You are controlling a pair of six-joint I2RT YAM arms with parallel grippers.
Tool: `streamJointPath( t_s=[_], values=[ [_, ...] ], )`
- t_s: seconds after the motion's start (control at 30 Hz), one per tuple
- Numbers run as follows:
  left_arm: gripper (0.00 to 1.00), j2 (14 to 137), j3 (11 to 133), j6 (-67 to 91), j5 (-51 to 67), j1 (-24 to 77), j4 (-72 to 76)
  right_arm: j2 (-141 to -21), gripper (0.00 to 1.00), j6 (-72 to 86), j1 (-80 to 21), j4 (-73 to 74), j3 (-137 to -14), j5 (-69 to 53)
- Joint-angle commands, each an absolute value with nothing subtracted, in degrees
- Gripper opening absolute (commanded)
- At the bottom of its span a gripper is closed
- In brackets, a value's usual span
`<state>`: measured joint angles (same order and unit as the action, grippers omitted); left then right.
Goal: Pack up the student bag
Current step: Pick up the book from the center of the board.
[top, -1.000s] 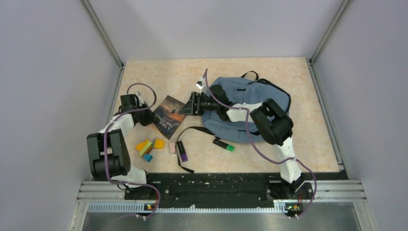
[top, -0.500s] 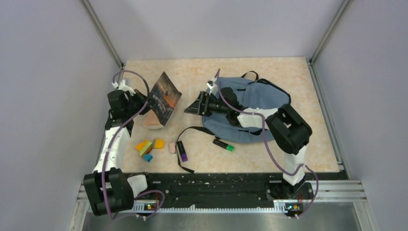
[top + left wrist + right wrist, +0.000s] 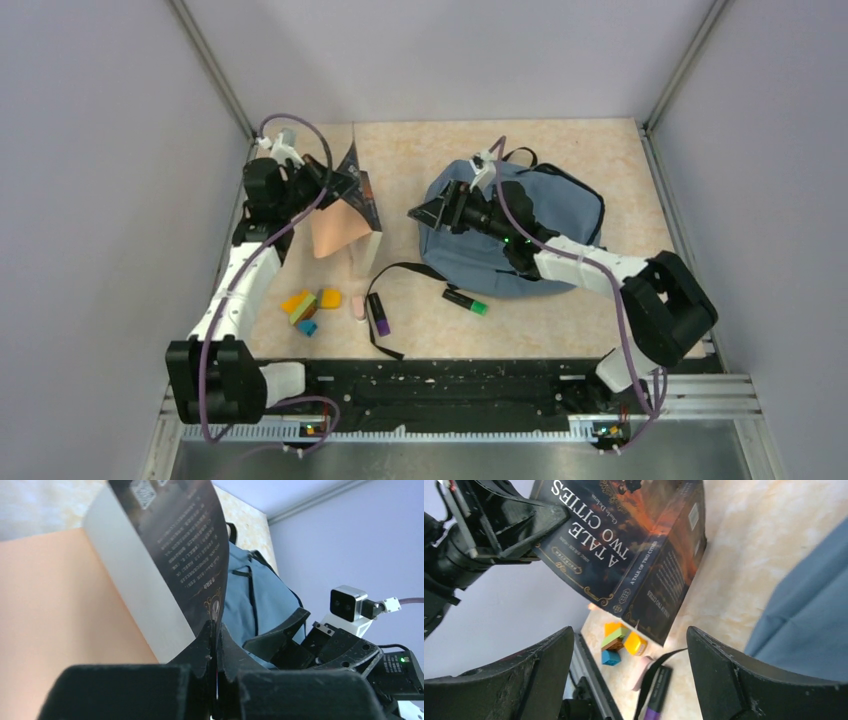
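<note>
The left fingers (image 3: 214, 641) are clenched on the edge of the dark front cover of a paperback book (image 3: 624, 545), A Tale of Two Cities, which hangs open above the counter (image 3: 620, 300) near its far-left corner, the peach inner page and white page block dropping away below the pinched cover. The right fingers (image 3: 428, 212) are released and spread wide with nothing between them, held over the left end of the student bag (image 3: 545, 205) and pointing toward the book. The slate-blue bag lies flat on the right half of the counter, one black strap (image 3: 395, 272) trailing toward the near edge. Near that edge sit a cluster of coloured blocks (image 3: 310, 305), a pink eraser (image 3: 358, 307), a purple marker (image 3: 380, 316) and a green-capped marker (image 3: 466, 301), all apart from the bag
</note>
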<state>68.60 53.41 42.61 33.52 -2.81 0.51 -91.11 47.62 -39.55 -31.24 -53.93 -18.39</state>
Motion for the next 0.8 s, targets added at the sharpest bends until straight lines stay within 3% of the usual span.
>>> streamJointPath(
  t_s=[0.0, 0.3, 0.57, 0.77],
  values=[
    [0.00, 70.37, 59.97, 46.16, 33.12, 4.40, 11.68, -84.85, 0.82, 42.60, -37.80, -27.84, -50.28, -12.48],
    [0.00, 76.41, 53.85, 56.52, 28.78, 15.87, 32.74, -77.46, 0.85, 44.32, -29.68, -30.22, -40.01, -14.29],
    [0.00, 81.31, 33.63, 68.59, 23.79, 17.04, 60.28, -76.25, 0.86, 45.11, -28.74, -34.02, -33.69, -15.47],
    [0.00, 90.19, 28.15, 74.94, 24.97, 17.05, 76.49, -78.55, 0.85, 45.41, -28.82, -38.23, -32.74, -18.40]
  ],
)
